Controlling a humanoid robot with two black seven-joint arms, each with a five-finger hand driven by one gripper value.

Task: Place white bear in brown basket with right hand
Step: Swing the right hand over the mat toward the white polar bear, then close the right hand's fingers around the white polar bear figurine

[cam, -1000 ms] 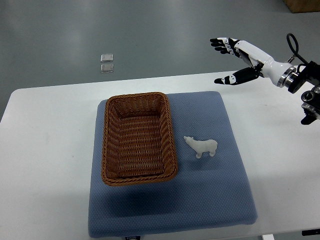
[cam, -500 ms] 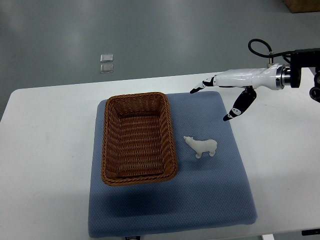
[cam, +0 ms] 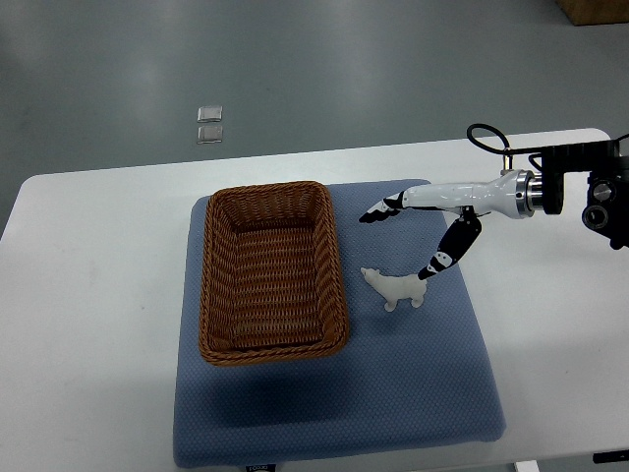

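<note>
A small white bear (cam: 396, 288) lies on its side on the blue mat (cam: 393, 393), just right of the brown wicker basket (cam: 272, 271). My right hand (cam: 401, 239) reaches in from the right edge and hovers over the bear, open. Its long fingers (cam: 378, 209) stretch toward the basket's right rim, and the thumb (cam: 438, 262) points down at the bear's rear end. Nothing is held. The basket holds nothing. The left arm does not show.
The mat lies on a white table (cam: 88, 295). Two small clear squares (cam: 209, 124) sit on the grey floor beyond the table's far edge. A black cable (cam: 491, 138) loops above the right wrist.
The right hand has come down and leftward from beyond the mat's far right corner to just over the bear, turning on edge. Bear and basket have not moved.
</note>
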